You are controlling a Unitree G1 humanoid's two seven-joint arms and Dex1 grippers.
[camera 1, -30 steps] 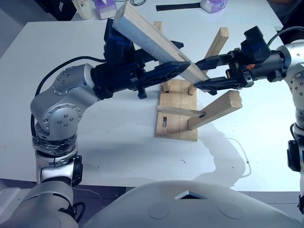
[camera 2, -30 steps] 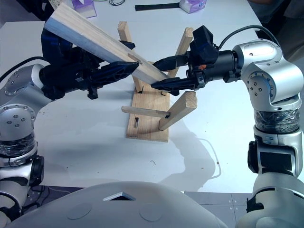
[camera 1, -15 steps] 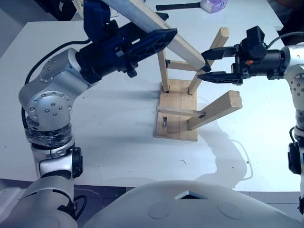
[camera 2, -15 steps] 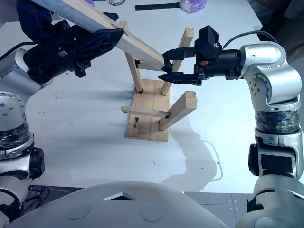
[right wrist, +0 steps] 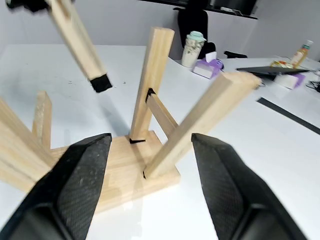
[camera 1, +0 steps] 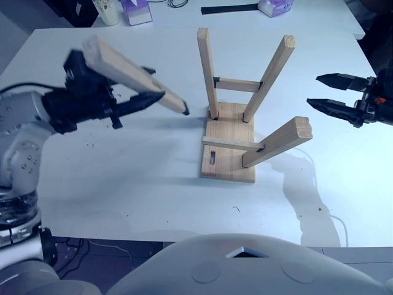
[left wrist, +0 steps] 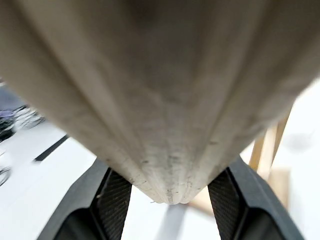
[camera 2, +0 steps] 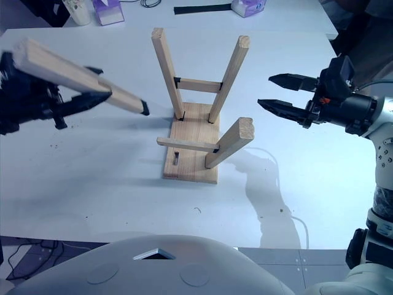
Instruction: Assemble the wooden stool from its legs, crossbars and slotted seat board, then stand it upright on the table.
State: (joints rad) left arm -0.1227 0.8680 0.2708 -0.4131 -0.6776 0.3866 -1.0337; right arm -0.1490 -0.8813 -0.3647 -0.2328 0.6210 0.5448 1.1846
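A white table (camera 1: pixel 153 184) holds a part-built stool of pale, plain-sawn wood. Its slotted seat board (camera 1: pixel 230 169), a flat rectangle, lies near the middle of the table. Two square-section legs stand in the board's far end: the left upright leg (camera 1: pixel 206 70) is nearly vertical, and the right upright leg (camera 1: pixel 270 77) leans outward toward the right. A short crossbar (camera 1: pixel 238 85) joins them partway up, with dark marks at both joints.

Nearer the robot, a tilted leg (camera 1: pixel 277 142) slants up and to the right from the board, its blunt square end out over the table. A thin crossbar (camera 1: pixel 230 144) runs from it to the left above the board. Beneath that bar, a small dark slot (camera 1: pixel 212 157) in the board is open.

To the left of the stool, the left gripper (camera 1: pixel 158 83) has its dark fingers clamped on a fourth leg (camera 1: pixel 123 67). The leg slopes down toward the stool and ends in a dark tip (camera 1: pixel 184 112) near the left upright leg, not touching it. The left wrist view shows long streaks of grain between black, mesh-textured pads (left wrist: pixel 116 200).

To the right of the stool, the right gripper (camera 1: pixel 313 90) points at it. Its two tapered black fingers are spread wide and grip nothing.
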